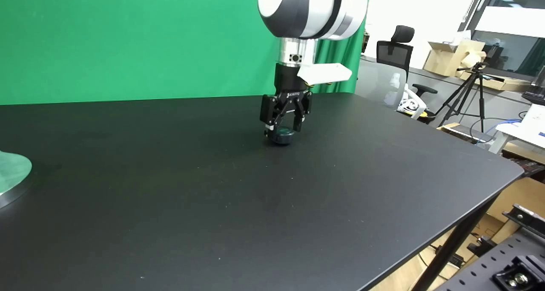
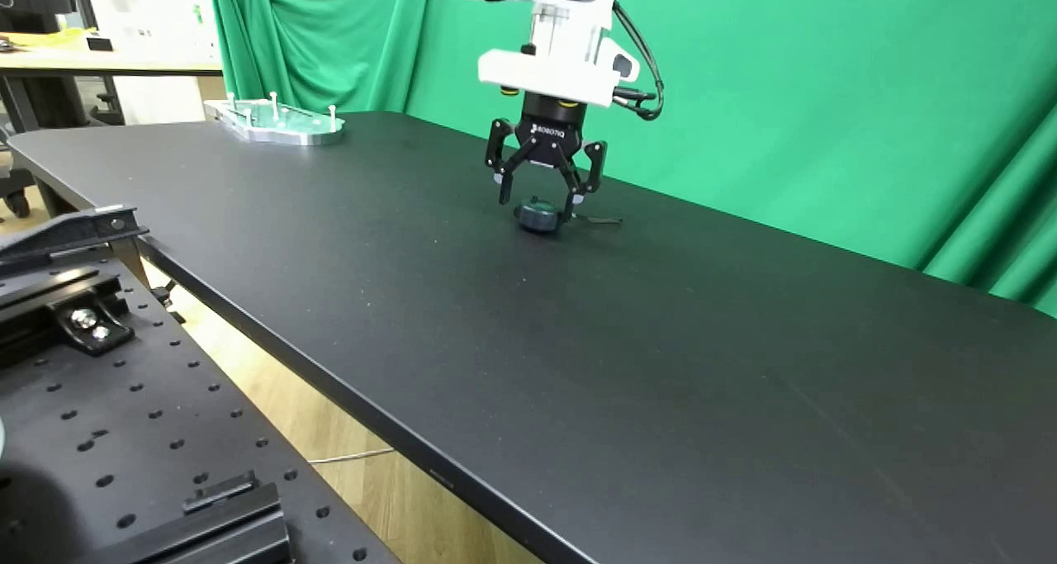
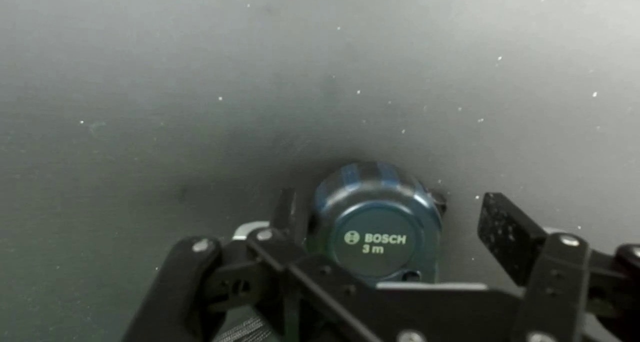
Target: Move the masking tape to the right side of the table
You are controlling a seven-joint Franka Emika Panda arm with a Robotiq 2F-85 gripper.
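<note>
The black metal gripper [image 2: 537,207] stands above the flat matte black table [image 1: 213,206], its fingers [image 3: 507,237] spread well apart and holding nothing. Between them, the round dark blue tape measure [image 3: 377,227] marked "BOSCH 3 m" rests on the table near the green cloth [image 2: 826,93], just beside one finger and apart from the other.

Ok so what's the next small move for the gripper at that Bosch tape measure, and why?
Probably close the gripper on the tape measure: in the wrist view, the open fingers stand on either side of it, with a visible gap on one side.
</note>
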